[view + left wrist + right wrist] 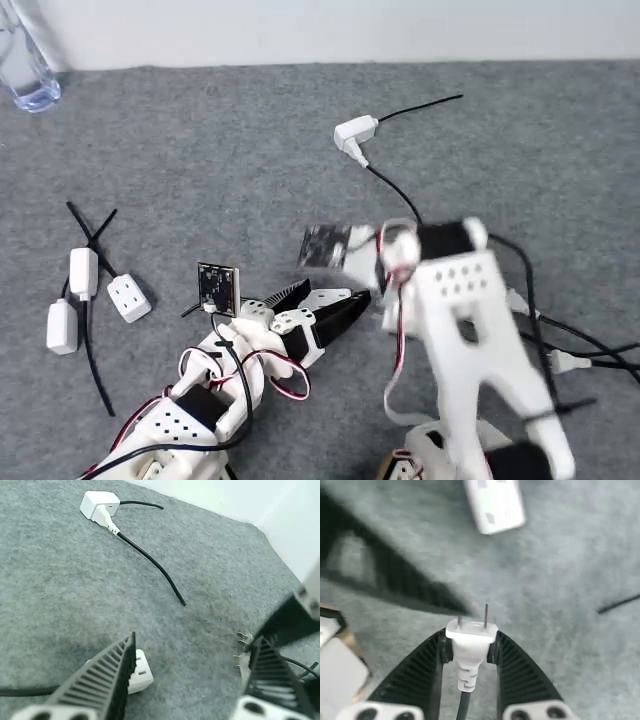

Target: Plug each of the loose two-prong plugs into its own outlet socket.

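Plug [470, 647] between right jaws

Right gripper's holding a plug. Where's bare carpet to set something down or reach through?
Bare carpet: the far stretch between the glass and the joined plug and socket, and the far right corner past that pair. Crowded: the near middle, where the left gripper faces the right gripper and its plug, the cables near right, and around the loose sockets at left.

Readable text: none.
Outlet socket [128, 297]: white face, no lettering legible.
Two-prong plug [470, 645]: white body, no marking legible.
Circuit board [218, 286]: on an arm's wrist, any print too small to read.
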